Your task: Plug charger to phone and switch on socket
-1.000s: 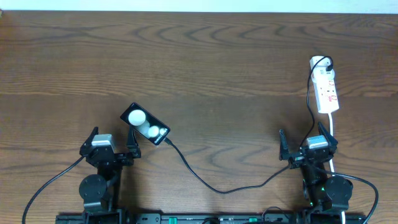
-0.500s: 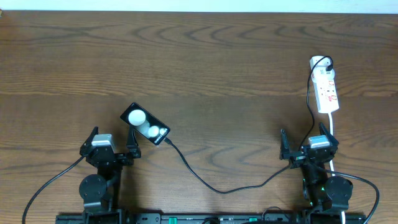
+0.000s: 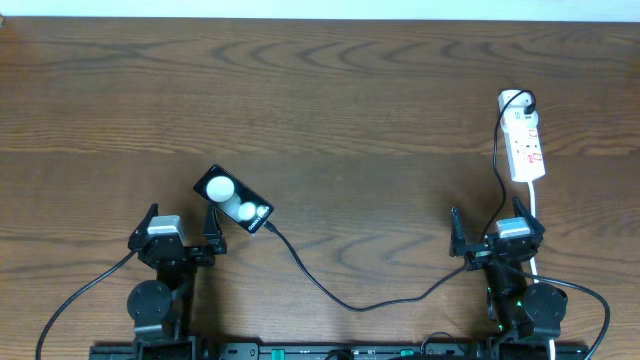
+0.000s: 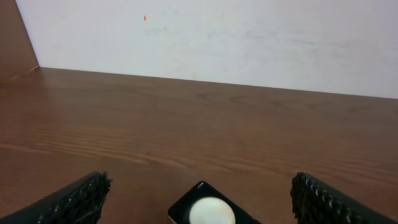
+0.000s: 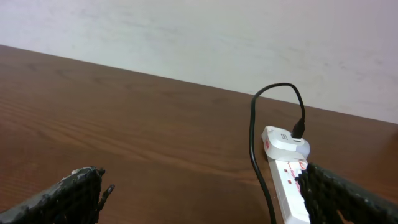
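The phone (image 3: 233, 200) lies slanted on the table left of centre, a black slab with three white circles; its far corner shows in the left wrist view (image 4: 210, 208). The charger cable (image 3: 350, 300) runs from the phone's lower right end across the table up to a white adapter on the socket (image 3: 524, 143). The cable tip sits at the phone's end. The socket, a white strip with red marks, also shows in the right wrist view (image 5: 289, 186). My left gripper (image 3: 181, 232) is open just below-left of the phone. My right gripper (image 3: 496, 232) is open below the socket.
The socket's white cord (image 3: 533, 215) runs down past the right gripper. Thick black cables (image 3: 70, 300) lead from both grippers to the table's front edge. A pale wall borders the table's far edge (image 4: 217, 37).
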Robot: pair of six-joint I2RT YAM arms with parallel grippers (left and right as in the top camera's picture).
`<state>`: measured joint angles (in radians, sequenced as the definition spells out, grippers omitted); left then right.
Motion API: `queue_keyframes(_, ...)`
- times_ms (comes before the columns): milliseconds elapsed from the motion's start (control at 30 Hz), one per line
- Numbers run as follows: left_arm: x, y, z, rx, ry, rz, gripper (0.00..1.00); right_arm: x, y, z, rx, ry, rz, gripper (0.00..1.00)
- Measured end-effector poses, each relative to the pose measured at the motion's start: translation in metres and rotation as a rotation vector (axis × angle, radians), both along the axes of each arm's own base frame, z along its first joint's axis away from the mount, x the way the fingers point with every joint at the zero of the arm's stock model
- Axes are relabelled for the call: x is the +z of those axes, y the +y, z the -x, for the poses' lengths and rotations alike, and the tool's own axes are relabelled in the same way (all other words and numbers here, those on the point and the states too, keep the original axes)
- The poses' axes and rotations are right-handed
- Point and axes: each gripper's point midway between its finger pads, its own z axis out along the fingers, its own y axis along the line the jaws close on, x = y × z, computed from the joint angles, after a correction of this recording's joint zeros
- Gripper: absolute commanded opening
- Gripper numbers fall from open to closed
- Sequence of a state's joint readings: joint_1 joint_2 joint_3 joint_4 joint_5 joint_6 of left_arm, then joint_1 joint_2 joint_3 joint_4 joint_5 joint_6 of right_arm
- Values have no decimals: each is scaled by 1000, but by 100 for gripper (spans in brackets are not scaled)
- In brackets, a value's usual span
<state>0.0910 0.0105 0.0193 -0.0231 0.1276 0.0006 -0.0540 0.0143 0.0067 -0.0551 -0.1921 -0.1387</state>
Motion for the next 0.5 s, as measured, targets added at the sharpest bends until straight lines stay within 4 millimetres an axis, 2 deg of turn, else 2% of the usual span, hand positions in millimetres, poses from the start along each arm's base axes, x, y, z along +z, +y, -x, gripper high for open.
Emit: queue_keyframes(500,0,-12,0,-47,0,0,95,0,0,0,0,0,0,99)
